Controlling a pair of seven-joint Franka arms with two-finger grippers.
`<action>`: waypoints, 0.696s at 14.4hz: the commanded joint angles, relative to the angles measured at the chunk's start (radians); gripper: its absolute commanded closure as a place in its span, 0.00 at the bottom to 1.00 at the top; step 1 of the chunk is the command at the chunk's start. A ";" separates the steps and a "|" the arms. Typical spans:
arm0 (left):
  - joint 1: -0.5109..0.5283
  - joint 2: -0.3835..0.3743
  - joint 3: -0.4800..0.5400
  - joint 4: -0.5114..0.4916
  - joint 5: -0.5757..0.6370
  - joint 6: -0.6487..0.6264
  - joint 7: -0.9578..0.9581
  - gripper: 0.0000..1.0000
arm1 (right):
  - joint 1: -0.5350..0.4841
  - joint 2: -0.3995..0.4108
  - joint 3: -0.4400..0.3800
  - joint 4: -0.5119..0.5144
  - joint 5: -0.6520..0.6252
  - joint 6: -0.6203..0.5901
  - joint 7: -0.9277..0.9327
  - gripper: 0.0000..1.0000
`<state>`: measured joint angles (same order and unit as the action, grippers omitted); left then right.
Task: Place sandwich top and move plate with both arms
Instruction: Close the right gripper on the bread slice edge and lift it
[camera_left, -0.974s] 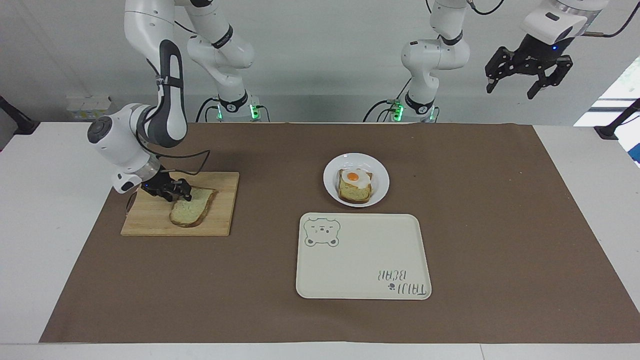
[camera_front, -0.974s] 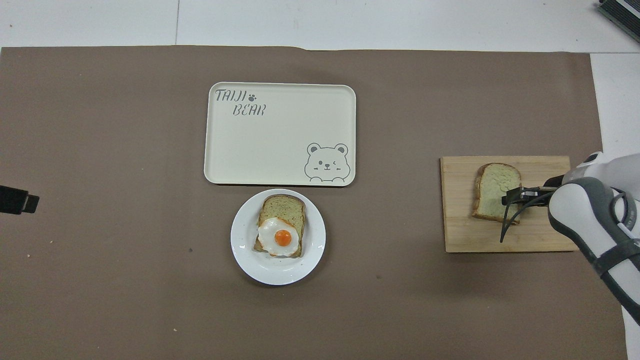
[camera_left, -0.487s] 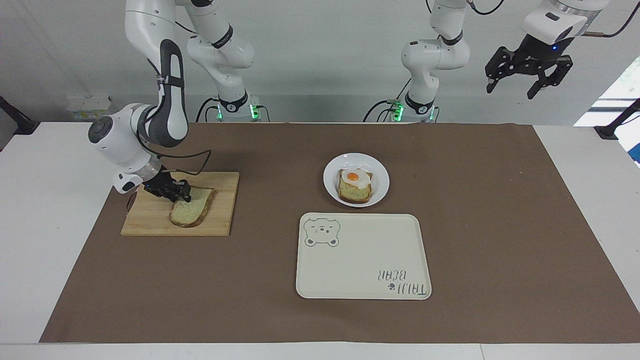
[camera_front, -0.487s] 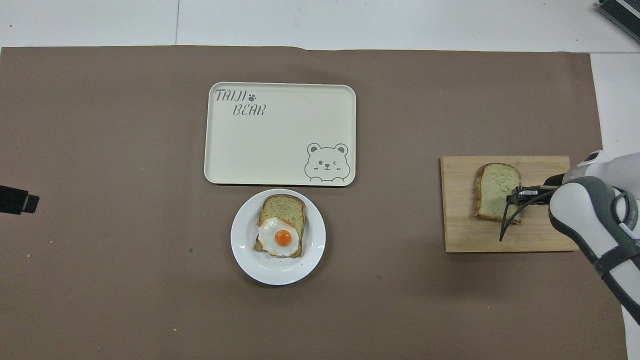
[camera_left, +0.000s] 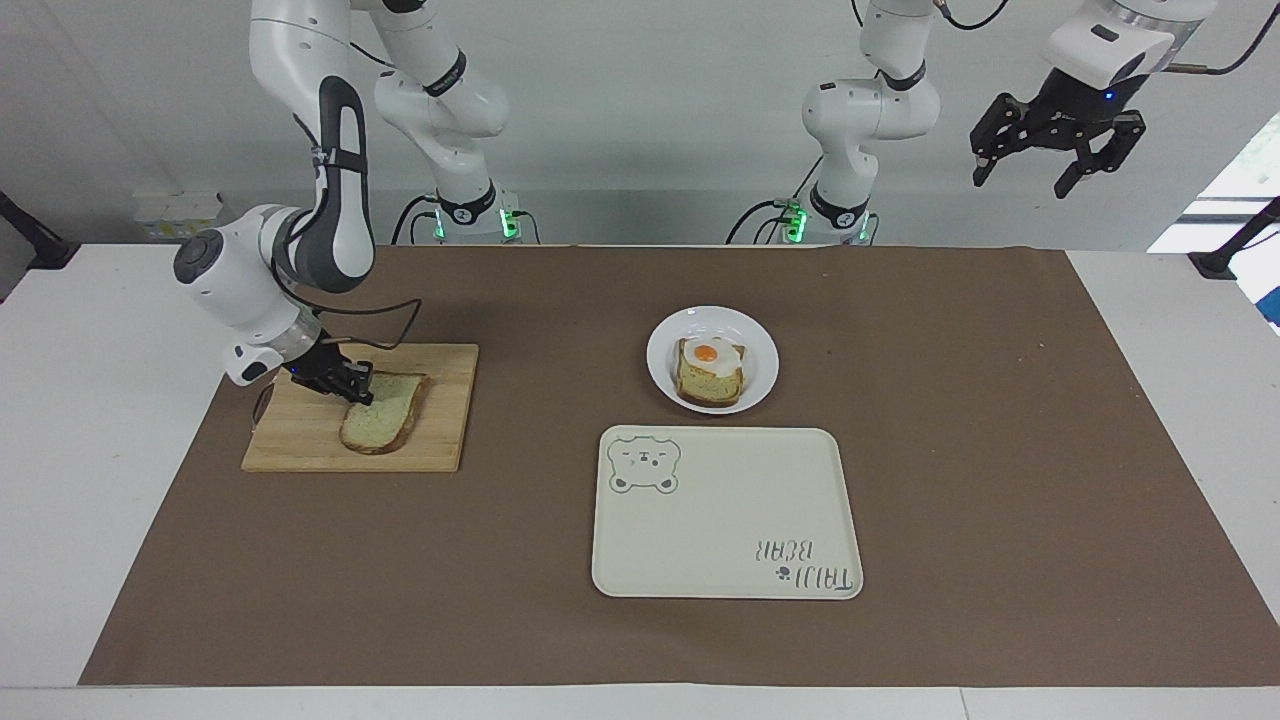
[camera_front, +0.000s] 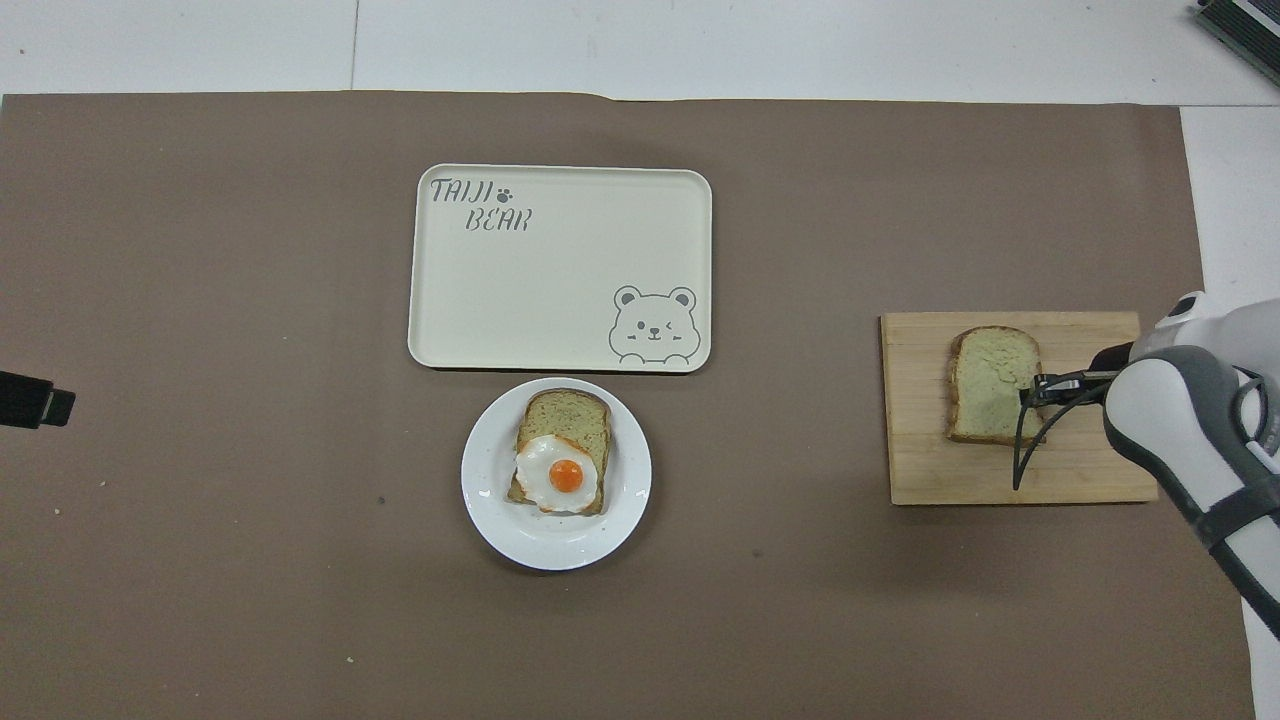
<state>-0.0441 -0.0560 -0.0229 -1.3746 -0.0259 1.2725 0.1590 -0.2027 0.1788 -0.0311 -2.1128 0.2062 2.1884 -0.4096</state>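
The sandwich top (camera_left: 385, 420) lies on a wooden cutting board (camera_left: 300, 450) at the right arm's end of the table; it also shows in the overhead view (camera_front: 990, 385). My right gripper (camera_left: 355, 388) is low on the board, shut on the slice's edge nearest the table's end; it also shows in the overhead view (camera_front: 1035, 388). The small white plate (camera_left: 665, 372) stands mid-table and holds a bread slice with a fried egg (camera_left: 710, 370). My left gripper (camera_left: 1060, 150) waits, open and empty, high over the left arm's end of the table.
A cream tray with a bear print (camera_left: 725, 520) lies just farther from the robots than the plate (camera_front: 490, 520). A brown mat (camera_left: 1000, 450) covers the table. The board in the overhead view (camera_front: 1000, 480) lies near the mat's edge.
My right gripper has drawn back a little toward the table's end, and the sandwich top has shifted and turned slightly with it. The left arm has not moved.
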 joint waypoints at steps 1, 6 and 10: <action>0.021 -0.025 0.006 -0.029 -0.011 0.005 -0.006 0.00 | -0.006 0.002 0.007 0.054 -0.054 -0.053 -0.061 1.00; 0.023 -0.025 0.006 -0.029 -0.011 0.005 -0.004 0.00 | -0.007 -0.088 0.011 0.085 -0.053 -0.146 -0.159 1.00; 0.023 -0.025 0.006 -0.029 -0.011 0.005 -0.004 0.00 | -0.008 -0.153 0.013 0.086 -0.034 -0.196 -0.198 1.00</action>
<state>-0.0329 -0.0561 -0.0124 -1.3747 -0.0259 1.2725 0.1590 -0.2032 0.0672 -0.0247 -2.0180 0.1681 2.0090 -0.5754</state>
